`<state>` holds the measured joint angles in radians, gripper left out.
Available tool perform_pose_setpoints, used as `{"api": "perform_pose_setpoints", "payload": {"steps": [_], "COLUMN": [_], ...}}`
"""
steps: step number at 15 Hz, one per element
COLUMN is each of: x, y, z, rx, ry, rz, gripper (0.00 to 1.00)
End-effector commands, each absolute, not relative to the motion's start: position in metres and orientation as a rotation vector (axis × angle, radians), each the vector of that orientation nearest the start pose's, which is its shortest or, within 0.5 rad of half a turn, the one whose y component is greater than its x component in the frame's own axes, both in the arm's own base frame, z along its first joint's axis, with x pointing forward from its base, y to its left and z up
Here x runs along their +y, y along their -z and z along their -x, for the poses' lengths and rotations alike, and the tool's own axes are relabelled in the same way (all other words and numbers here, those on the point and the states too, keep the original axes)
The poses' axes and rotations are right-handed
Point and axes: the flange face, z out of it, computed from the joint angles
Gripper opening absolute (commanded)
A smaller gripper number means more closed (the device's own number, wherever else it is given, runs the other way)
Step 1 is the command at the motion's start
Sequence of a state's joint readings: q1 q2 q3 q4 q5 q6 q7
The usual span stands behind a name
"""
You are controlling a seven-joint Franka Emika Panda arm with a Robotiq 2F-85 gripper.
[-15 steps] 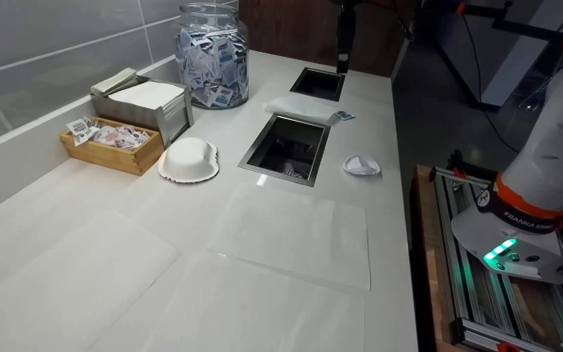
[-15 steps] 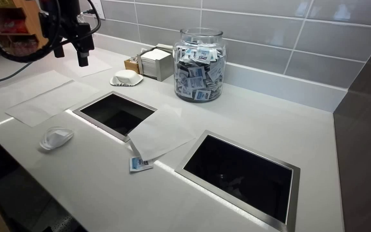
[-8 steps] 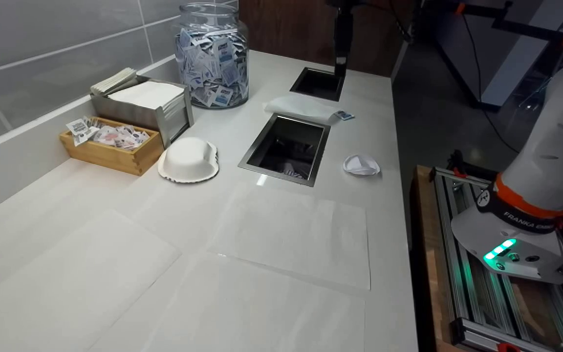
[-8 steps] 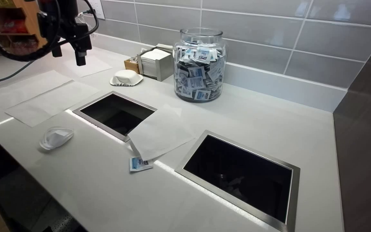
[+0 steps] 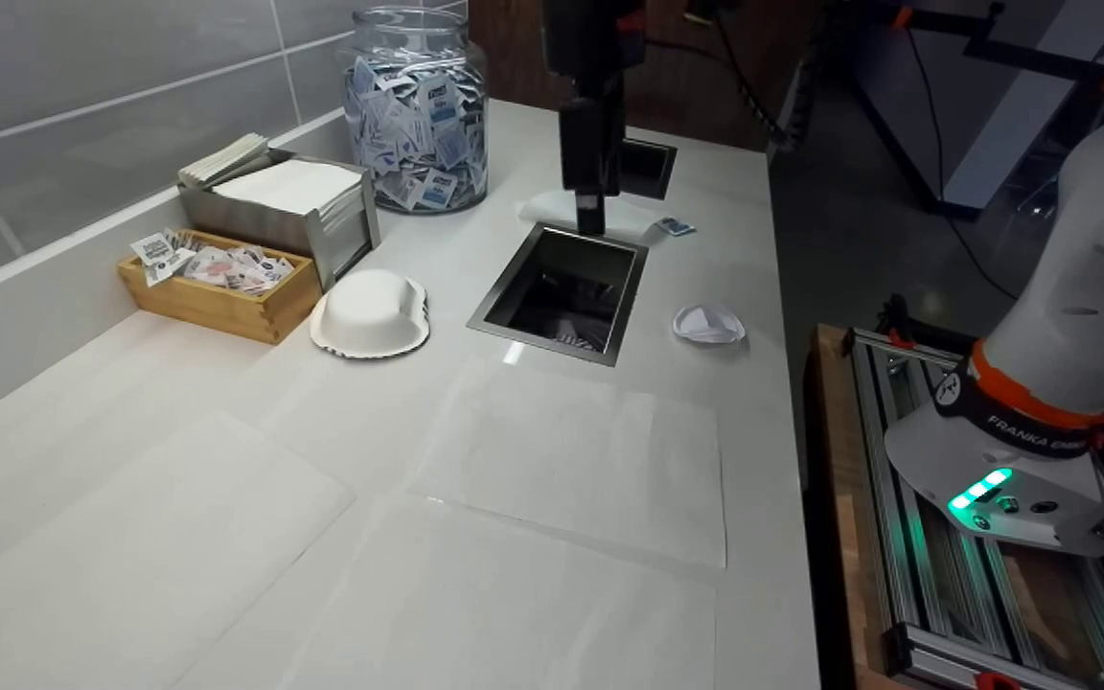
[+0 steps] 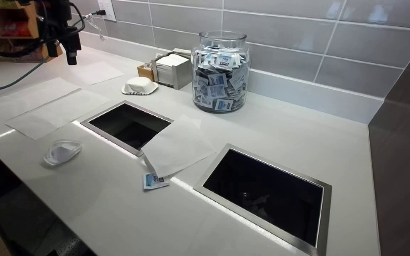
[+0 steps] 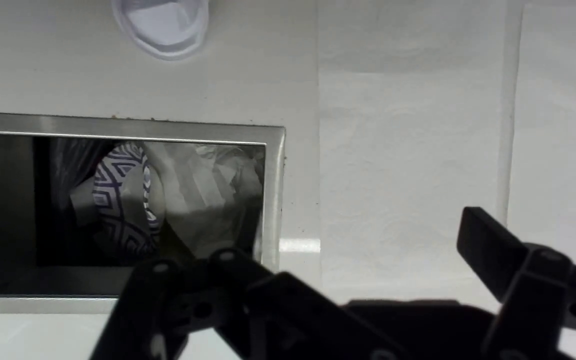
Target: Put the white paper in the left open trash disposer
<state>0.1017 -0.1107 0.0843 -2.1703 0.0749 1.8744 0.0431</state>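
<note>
Black two-finger gripper (image 7: 360,232) spread, pinching nothing. In wrist view, flat white rectangular paper sheet (image 7: 408,145) lies below its gap, long axis roughly square to the spread; can't tell which sheet's meant.

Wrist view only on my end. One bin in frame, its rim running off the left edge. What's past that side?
Observer: A white paper sheet lies on the counter next to that bin; it shows in both exterior views.
Operator: And beyond the sheet?
Observer: A second open bin, set into the same counter.
</note>
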Motion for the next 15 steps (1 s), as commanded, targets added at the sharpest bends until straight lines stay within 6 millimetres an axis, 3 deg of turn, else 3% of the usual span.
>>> {"api": "perform_pose_setpoints", "payload": {"steps": [1,4,9,10,11,15], "x": [0.125,0.139,0.155,0.158,0.150,0.156], "y": [-0.403,-0.389,-0.380,-0.380,-0.383,-0.381], "z": [-0.515,-0.544,-0.582,-0.586,-0.573,-0.584], "rx": [0.043,0.162,0.184,0.178,0.161,0.157], "ry": [-0.250,-0.195,-0.118,-0.109,-0.129,-0.115], "rz": [3.110,3.095,3.120,3.124,3.103,3.111], "gripper": [1.00,1.00,1.00,1.00,1.00,1.00]}}
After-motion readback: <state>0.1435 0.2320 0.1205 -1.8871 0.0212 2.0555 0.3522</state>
